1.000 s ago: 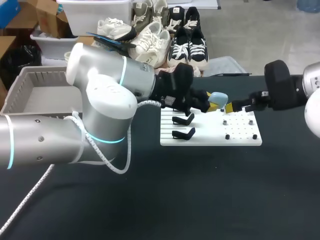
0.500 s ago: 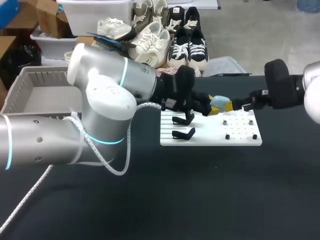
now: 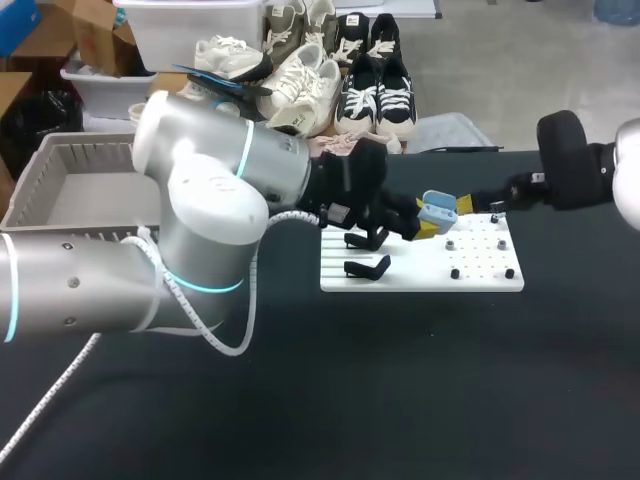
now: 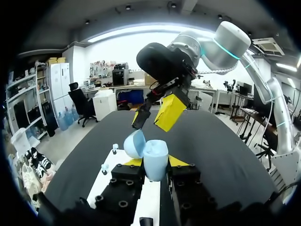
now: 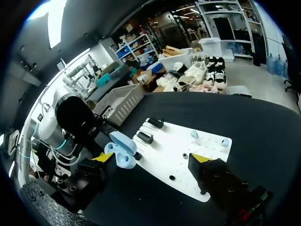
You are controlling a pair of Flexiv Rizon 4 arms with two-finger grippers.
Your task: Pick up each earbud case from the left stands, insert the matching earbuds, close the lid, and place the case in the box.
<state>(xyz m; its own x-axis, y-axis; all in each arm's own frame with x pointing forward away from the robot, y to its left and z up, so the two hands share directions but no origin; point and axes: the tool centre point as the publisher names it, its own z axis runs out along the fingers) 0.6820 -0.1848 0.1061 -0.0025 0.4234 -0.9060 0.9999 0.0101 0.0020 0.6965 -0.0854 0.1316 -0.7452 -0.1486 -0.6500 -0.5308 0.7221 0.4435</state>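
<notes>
A light blue earbud case [image 3: 437, 211] is held over the white stand board [image 3: 420, 268], its lid tipped open, with my left gripper [image 3: 427, 224] shut on it. From the left wrist the case [image 4: 155, 159] sits between the yellow fingertips [image 4: 178, 161], and my right gripper [image 4: 155, 114] hangs open just ahead of it. That right gripper [image 3: 470, 206] is a little right of the case with nothing in it. From the right wrist the case [image 5: 121, 150] is close to one finger of the open right gripper [image 5: 152, 157]. Two small earbuds [image 5: 194, 134] rest on the board's pegs.
Two black stands [image 3: 368, 240] sit bare on the board's left half, with small pegs [image 3: 455, 273] on its right half. A grey box [image 3: 40, 165] is at the far left of the table, behind my bulky left arm [image 3: 200, 200]. Black tabletop lies in front of the board.
My right gripper has drawn back to the right, away from the case. The case has sunk a little in the left gripper, and its lid now stands open.
</notes>
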